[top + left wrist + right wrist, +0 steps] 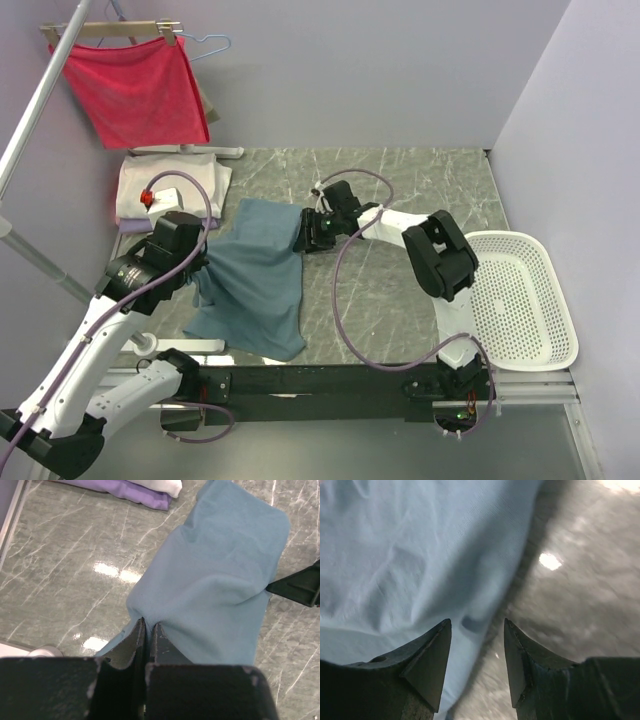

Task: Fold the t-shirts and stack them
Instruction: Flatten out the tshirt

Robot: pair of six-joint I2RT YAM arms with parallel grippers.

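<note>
A dusty teal-blue t-shirt (255, 280) lies rumpled on the marble table, left of centre. My left gripper (148, 622) is shut on its left edge and lifts the cloth (220, 575) there. My right gripper (477, 622) is open just above the shirt's right edge (405, 555), with cloth between and under the jaws; in the top view it sits at the shirt's upper right corner (310, 232). A cream-white folded tee (165, 185) lies on a lavender one (135, 225) at the back left; the lavender tee (125, 489) also shows in the left wrist view.
A red cloth (135, 90) hangs on a wooden hanger at the back left. A white perforated basket (520, 300) stands at the right edge. A slanted metal pole (40, 100) runs along the left wall.
</note>
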